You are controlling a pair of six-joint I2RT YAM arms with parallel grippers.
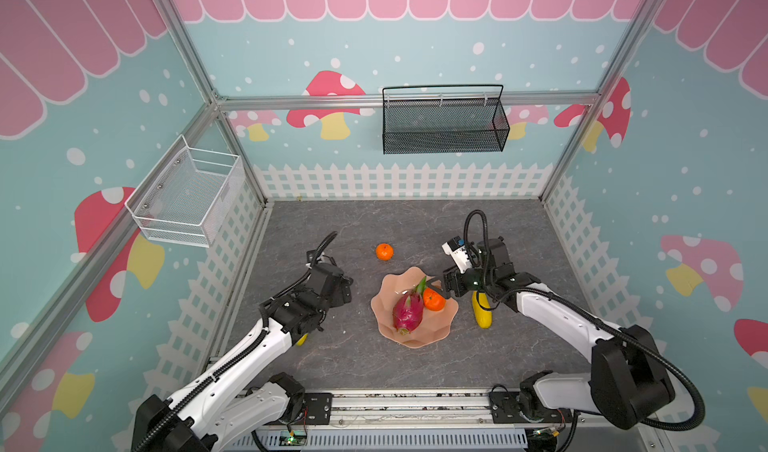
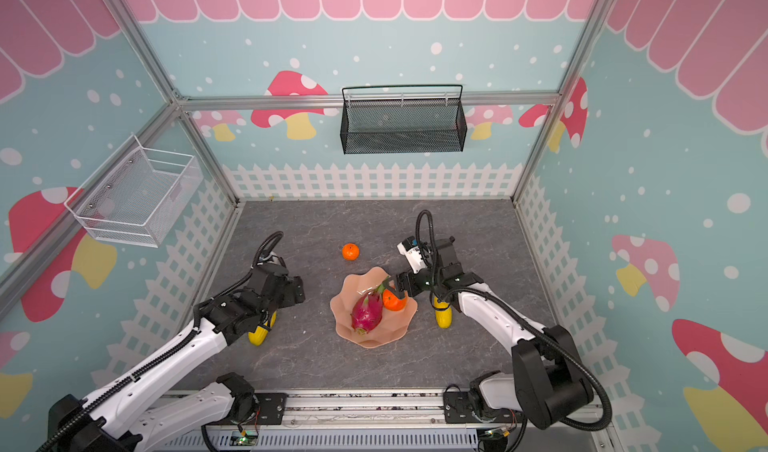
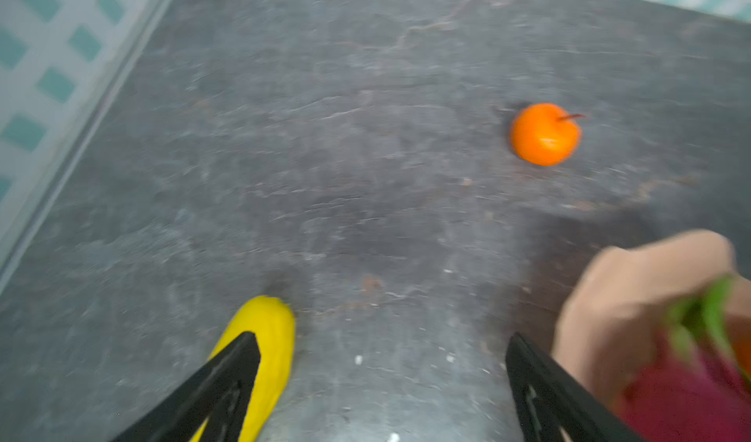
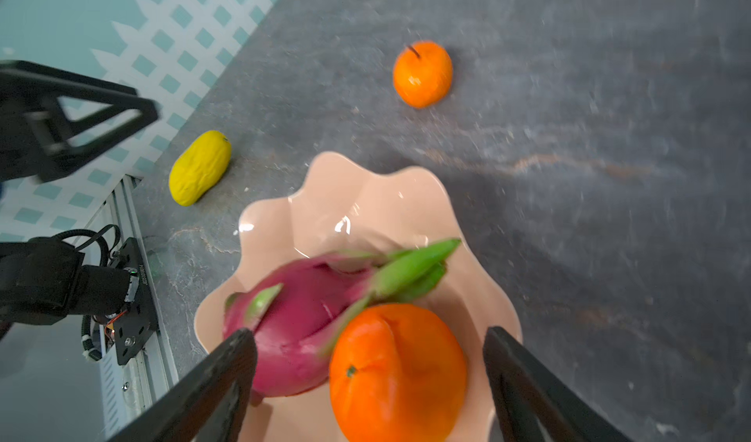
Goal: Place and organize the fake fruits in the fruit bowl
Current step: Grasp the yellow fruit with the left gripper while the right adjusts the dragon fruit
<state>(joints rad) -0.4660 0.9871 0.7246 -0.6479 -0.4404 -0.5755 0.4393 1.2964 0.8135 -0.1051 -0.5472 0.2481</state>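
- Starting at the far left of both top views, you see a white wire basket [image 1: 187, 196] hanging on the side wall, up above the gray table [image 1: 353, 221].
- Your left gripper [image 3: 382, 340] comes next. Its jaws are wide apart. In the left wrist view bare table and part of a yellow fruit show between them, but it holds nothing.
- 1 yellow fruit [image 2: 258, 334] lies on the table under your left arm, near the left wall. In the left wrist view 1 jaw crosses in front of it, and you cannot tell if they touch.
- 1 loose orange [image 1: 384, 251] sits alone on the table, behind the bowl and well apart from both grippers.
- The pink fruit bowl [image 1: 434, 327] stands in the middle of the table, between your 2 arms.
- 2 fruits are in the bowl. The dragon fruit [image 1: 408, 312] lies on its side with its green tips pointing to the back. The other orange [image 1: 434, 300] sits touching its right side.
- A black mesh basket [image 1: 442, 125] hangs on the back wall, high up behind the bowl.
- Your right gripper [image 4: 367, 334] hangs over the right edge of the bowl. Its jaws are wide, 1 on each side of the other orange. A small gap shows beside the orange, so it is not squeezed.
- The other yellow fruit [image 1: 482, 312] lies on the table just beside the bowl on the right, partly hidden under your right arm.
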